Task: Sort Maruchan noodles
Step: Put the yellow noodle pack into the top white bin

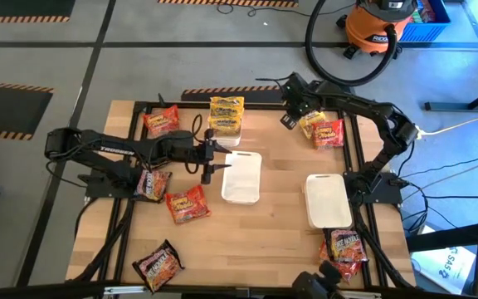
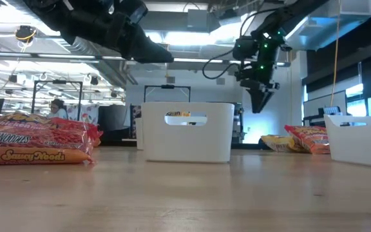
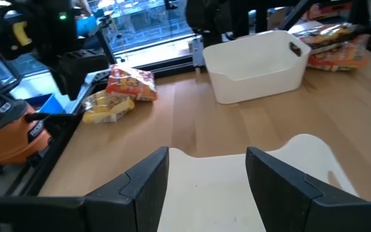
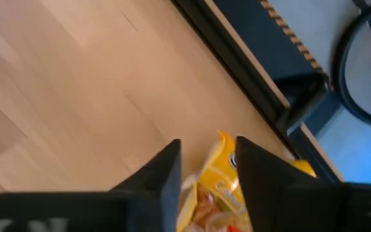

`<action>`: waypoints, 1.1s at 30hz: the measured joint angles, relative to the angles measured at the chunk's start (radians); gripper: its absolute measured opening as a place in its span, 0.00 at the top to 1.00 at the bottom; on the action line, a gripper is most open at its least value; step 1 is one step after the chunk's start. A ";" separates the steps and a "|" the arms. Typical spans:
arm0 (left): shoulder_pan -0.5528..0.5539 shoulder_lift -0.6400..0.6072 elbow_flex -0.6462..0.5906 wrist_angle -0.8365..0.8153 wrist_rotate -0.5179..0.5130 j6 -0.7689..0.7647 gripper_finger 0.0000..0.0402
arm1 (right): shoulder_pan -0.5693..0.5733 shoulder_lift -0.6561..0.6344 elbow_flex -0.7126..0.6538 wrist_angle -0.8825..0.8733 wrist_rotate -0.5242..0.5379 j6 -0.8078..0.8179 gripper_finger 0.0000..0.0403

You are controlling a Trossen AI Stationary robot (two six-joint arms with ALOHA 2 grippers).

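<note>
Maruchan packets lie scattered on the wooden table. A yellow one (image 1: 309,123) and a red one (image 1: 329,133) lie flat near the far right corner. My right gripper (image 1: 291,110) hangs above the yellow packet (image 4: 219,169), fingers pointing down and slightly apart; in the low view it (image 2: 261,106) is well clear of the table. My left gripper (image 1: 208,163) is open and empty, hovering over the left edge of the middle white tray (image 1: 242,177). Its open fingers frame that tray (image 3: 205,187) in the left wrist view. Yellow packets (image 1: 226,115) fill a tray at the far edge.
A second empty white tray (image 1: 329,200) stands on the right. More packets lie flat: red ones (image 1: 161,121) (image 1: 187,203), a dark one (image 1: 158,264) at the near left, one under the left arm (image 1: 153,183), and a few at the near right (image 1: 347,246). Black frame rails border the table.
</note>
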 joint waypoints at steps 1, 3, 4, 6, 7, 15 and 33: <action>-0.002 0.000 0.000 0.000 0.001 0.000 0.50 | 0.000 0.000 0.000 -0.013 0.004 0.004 0.64; -0.006 0.000 0.000 0.000 -0.002 0.005 0.50 | -0.002 0.000 0.000 -0.032 0.030 0.024 0.56; -0.007 0.000 0.000 0.000 -0.002 0.005 0.50 | -0.002 0.000 0.000 -0.043 0.051 0.031 0.52; -0.008 0.000 0.000 0.000 -0.001 0.006 0.50 | -0.008 0.005 0.000 -0.070 0.085 0.046 0.45; -0.009 0.000 0.000 0.000 0.000 0.007 0.50 | -0.015 0.009 0.000 -0.079 0.095 0.052 0.42; -0.008 0.000 0.000 0.000 0.000 0.006 0.50 | -0.111 0.098 -0.001 -0.083 0.042 0.060 0.36; -0.007 0.000 0.000 0.001 -0.001 0.008 0.50 | -0.162 0.215 -0.001 -0.006 -0.208 0.022 0.38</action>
